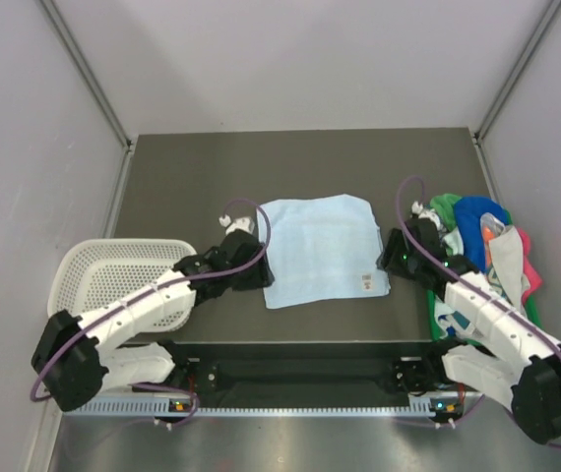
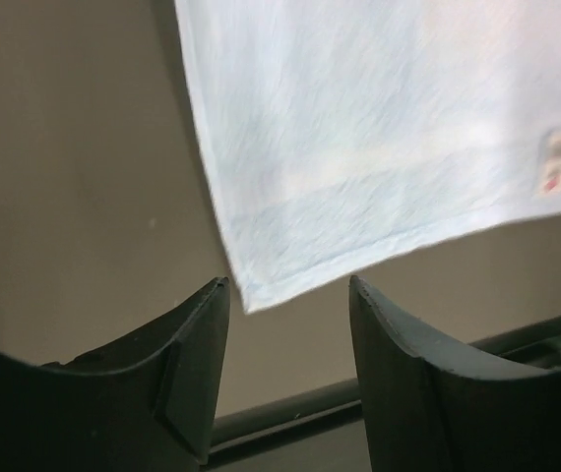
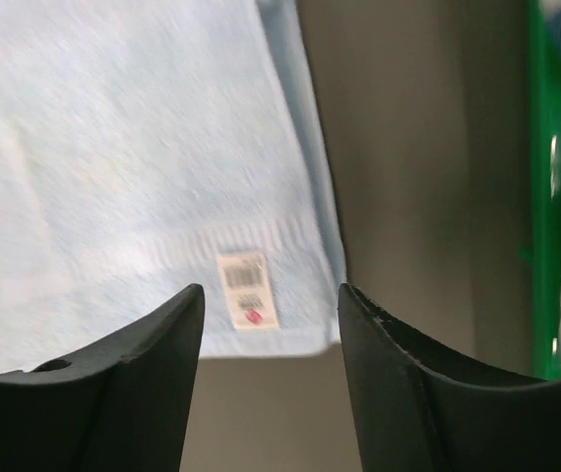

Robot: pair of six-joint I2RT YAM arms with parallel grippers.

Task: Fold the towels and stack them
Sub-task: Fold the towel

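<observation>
Across the middle of the top view, a pale blue towel (image 1: pixel 320 251) lies spread flat on the dark worktop (image 1: pixel 192 177), with the left fingers (image 1: pixel 254 273) at its lower-left corner and the right fingers (image 1: pixel 396 254) at its right edge. The other towels (image 1: pixel 477 231) are heaped at the right of the frame, and a white mesh basket (image 1: pixel 113 270) stands at the left. Neither pair holds the cloth, so the likely fault is an uneven pick: one side catches, the other misses, and the towel drags askew instead of folding square. Through the left wrist view, the fingers (image 2: pixel 187 374) stand spread and empty, and only the very tip of the towel's corner reaches down toward the gap between them; a close from here would, I judge, nip a sliver that slips out. Through the right wrist view, the fingers (image 3: pixel 133 393) are likewise spread and empty, and the corner bearing a small label (image 3: pixel 246 292) sits between their tips, the towel's side edge close to the right-hand one. A green tray (image 3: pixel 551 197) runs down the right edge, apart from the towel.
</observation>
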